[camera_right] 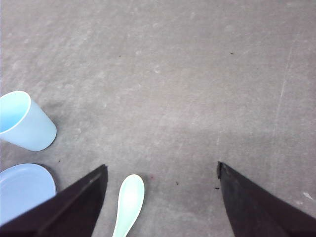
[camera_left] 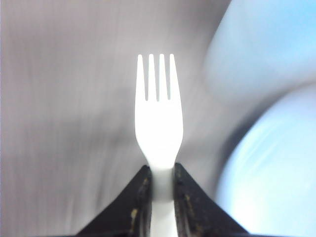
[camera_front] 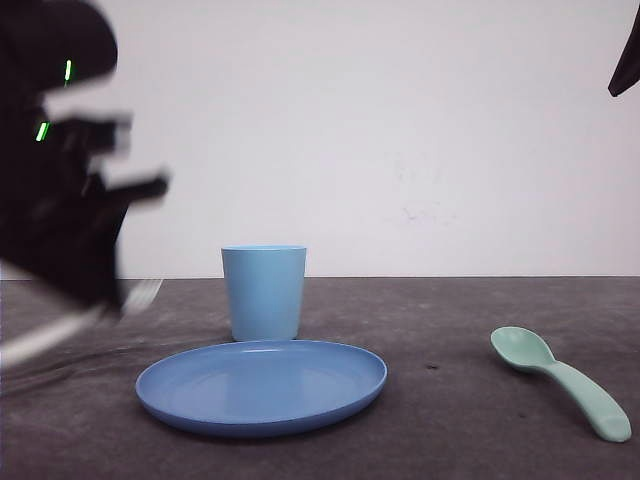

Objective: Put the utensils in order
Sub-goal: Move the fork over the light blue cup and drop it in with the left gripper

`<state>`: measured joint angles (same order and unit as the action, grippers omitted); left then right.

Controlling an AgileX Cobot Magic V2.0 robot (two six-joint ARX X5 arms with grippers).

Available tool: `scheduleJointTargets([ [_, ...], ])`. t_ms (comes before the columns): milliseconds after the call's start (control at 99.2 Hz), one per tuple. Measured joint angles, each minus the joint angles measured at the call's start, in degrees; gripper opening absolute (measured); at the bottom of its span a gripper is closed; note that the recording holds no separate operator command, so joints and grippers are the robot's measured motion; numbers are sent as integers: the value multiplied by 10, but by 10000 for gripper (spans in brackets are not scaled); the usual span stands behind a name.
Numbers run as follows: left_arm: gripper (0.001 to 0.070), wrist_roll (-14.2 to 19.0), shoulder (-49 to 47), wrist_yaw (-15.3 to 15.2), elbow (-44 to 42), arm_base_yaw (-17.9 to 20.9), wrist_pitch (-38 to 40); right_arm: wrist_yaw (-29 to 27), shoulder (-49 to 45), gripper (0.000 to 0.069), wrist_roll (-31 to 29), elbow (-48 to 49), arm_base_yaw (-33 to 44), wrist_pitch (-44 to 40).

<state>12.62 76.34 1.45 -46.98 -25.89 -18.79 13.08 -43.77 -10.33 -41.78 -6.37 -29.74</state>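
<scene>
A slim white fork (camera_left: pixel 159 118) with its tines pointing away stands between the fingers of my left gripper (camera_left: pixel 161 168), which is shut on its neck. In the front view that gripper (camera_front: pixel 105 295) is a dark blur at the far left, low over the table, and the fork (camera_front: pixel 40 340) shows as a white streak. The mint-green spoon (camera_front: pixel 560 380) lies on the table at the right, bowl toward the middle. My right gripper (camera_right: pixel 161 167) hangs open above the table, and the spoon (camera_right: pixel 129 202) lies just inside one of its fingers, untouched.
A light blue cup (camera_front: pixel 264 292) stands upright mid-table, with a blue round plate (camera_front: pixel 262 385) in front of it. Both also appear beside the right gripper: the cup (camera_right: pixel 24 121) and the plate (camera_right: pixel 22 190). A dark part of the right arm (camera_front: pixel 628 60) hangs at the top right.
</scene>
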Motion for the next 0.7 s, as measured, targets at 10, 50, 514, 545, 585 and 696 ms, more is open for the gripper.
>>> scheduleJointTargets([
  [10,36,1,-6,0,-1,-1,9,0,0,445,0,0,0,0],
  [50,36,2,-28,0,-4,-3,47,-1,0,445,0,0,0,0],
  [514,36,-15,29,0,-7,-42,431,-26,0,445,0,-1,0,34],
  [545,36,-15,42,0,-7,-42,440,-26,0,445,0,-1,0,37],
  [585,36,-15,60,0,-7,-42,444,-26,0,445,0,-1,0,40],
  [696,36,-15,106,0,-7,-44,452,-26,0,445,0,-1,0,40],
])
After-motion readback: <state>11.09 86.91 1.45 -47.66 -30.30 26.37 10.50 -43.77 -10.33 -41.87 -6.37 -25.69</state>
